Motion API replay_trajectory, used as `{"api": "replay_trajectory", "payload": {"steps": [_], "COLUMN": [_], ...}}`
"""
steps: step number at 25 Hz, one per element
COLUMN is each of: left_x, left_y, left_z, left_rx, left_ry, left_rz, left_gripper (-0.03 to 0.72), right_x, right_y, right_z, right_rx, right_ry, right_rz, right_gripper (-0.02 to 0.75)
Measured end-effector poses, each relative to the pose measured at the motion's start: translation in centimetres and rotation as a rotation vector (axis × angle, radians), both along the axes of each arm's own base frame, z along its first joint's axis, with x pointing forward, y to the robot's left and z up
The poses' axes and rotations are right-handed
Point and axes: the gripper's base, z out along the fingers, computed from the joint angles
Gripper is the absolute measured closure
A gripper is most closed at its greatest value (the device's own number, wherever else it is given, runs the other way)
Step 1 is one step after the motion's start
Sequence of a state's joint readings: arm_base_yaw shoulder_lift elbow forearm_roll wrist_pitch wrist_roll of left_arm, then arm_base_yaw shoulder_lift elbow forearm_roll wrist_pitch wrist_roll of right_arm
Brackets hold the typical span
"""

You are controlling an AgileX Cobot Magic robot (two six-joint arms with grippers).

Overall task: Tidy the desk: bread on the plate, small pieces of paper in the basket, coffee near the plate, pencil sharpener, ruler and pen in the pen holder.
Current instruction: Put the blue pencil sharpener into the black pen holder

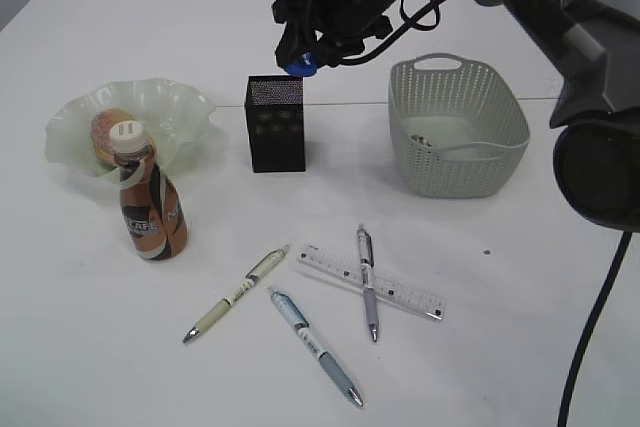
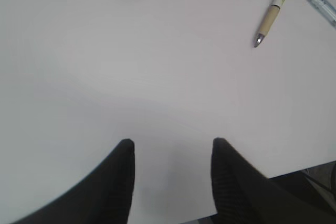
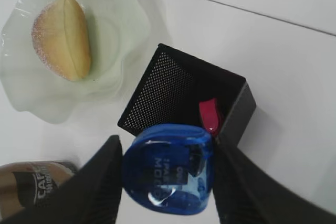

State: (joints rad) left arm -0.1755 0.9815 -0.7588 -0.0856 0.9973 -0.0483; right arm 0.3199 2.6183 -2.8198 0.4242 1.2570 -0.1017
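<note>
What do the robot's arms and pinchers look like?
The right arm is dark grey and chunky, with black cables looping off it. Each end effector, the left and the right, has two black, curved fingers with ridged inner pads.

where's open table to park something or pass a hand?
Bare: the white table right of the clear ruler and in front of the grey plastic basket; the front-left corner left of the beige pen; the far strip behind the frilled glass plate. Crowded: front centre with crossed pens, and between brown coffee bottle and black mesh holder.
</note>
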Motion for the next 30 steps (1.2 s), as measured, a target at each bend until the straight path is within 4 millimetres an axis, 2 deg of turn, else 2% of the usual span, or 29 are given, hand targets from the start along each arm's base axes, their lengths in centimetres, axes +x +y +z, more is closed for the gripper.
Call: {"api": "replay_trajectory", "payload": {"steps": [7,30], "left_x": [0.0,0.0], "left_y": [0.0,0.0], "left_z": [0.0,0.0], "left_rx": [-0.002,-0.002], "left_ry": [0.002,0.000], "left_rz": [0.000,0.000], "left_gripper": [0.338,0.338], "right_x": [0.4,1.2], "right_y": [0.2,1.3], "right_z": [-1.9,-2.1], "right_rx": [-0.010,0.138], "right_ry": [0.025,-0.056], "right_rz": [0.019,0.036], "right_gripper": [0.380,0.380]}}
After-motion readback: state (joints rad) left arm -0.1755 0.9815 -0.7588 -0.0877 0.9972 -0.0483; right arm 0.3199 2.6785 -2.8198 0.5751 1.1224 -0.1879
